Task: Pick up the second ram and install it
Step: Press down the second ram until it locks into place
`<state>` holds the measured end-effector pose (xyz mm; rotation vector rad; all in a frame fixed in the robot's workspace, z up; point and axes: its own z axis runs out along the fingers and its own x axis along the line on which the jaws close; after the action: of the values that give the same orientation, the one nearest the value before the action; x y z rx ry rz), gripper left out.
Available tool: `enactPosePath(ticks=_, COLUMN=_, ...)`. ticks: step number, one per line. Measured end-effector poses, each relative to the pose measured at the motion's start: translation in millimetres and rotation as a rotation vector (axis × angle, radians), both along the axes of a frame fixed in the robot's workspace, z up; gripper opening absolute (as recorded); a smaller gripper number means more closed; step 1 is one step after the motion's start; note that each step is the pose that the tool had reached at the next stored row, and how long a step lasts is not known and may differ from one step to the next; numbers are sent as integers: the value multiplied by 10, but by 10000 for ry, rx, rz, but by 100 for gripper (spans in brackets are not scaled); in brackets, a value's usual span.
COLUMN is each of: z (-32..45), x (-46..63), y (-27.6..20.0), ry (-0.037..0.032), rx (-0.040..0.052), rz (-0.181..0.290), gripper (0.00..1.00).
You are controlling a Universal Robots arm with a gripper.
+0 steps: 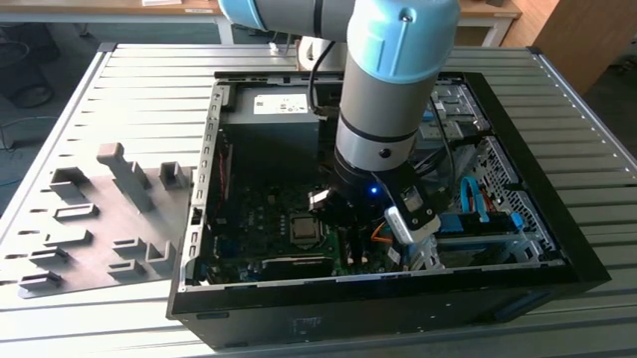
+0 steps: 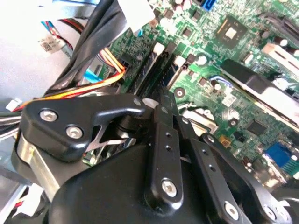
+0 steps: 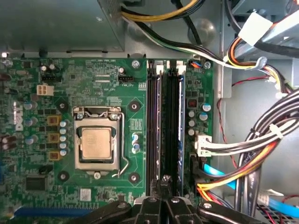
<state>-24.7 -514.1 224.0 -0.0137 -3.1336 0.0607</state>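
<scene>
One robot arm (image 1: 388, 97) reaches down into an open black computer case (image 1: 538, 246) lying on a ribbed metal desk (image 1: 149, 97). Its black pincer (image 3: 163, 201) sits low over the green motherboard (image 3: 93, 70), directly above the long black memory slots (image 3: 153, 126). The second ram (image 3: 180, 126) stands edge-on in the slot at about three o'clock from the silver CPU (image 3: 96, 143), near the bundled cables (image 3: 252, 149). Pincer fingers (image 2: 161, 126) meet close together at the sticks' near end; whether they are clenched on anything I cannot tell. Grey holder blocks (image 1: 124, 175) rest outside the case.
</scene>
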Motion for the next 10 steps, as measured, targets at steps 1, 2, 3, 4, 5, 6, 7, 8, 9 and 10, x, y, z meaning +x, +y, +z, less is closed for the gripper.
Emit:
enactPosePath(ticks=1, z=2, x=0, y=19, ry=-1, rx=-2, rz=-1, gripper=10)
enactPosePath(ticks=2, z=4, x=-1, y=58, ry=0, rx=-21, rz=-1, gripper=10)
enactPosePath(ticks=3, z=5, x=0, y=107, ry=1, rx=-35, rz=0, gripper=10)
enactPosePath(ticks=4, z=5, x=0, y=152, ry=2, rx=-42, rz=1, gripper=10)
enactPosePath(ticks=5, z=5, x=-1, y=197, ry=1, rx=-43, rz=-1, gripper=10)
enactPosePath(ticks=6, z=5, x=-1, y=242, ry=1, rx=-43, rz=0, gripper=10)
enactPosePath(ticks=7, z=4, x=-1, y=287, ry=1, rx=-42, rz=-1, gripper=10)
enactPosePath(ticks=8, z=5, x=-1, y=331, ry=1, rx=-44, rz=-2, gripper=10)
enactPosePath(ticks=9, z=5, x=-1, y=368, ry=1, rx=-43, rz=-2, gripper=10)
enactPosePath(ticks=10, z=5, x=-1, y=398, ry=1, rx=-43, rz=-1, gripper=10)
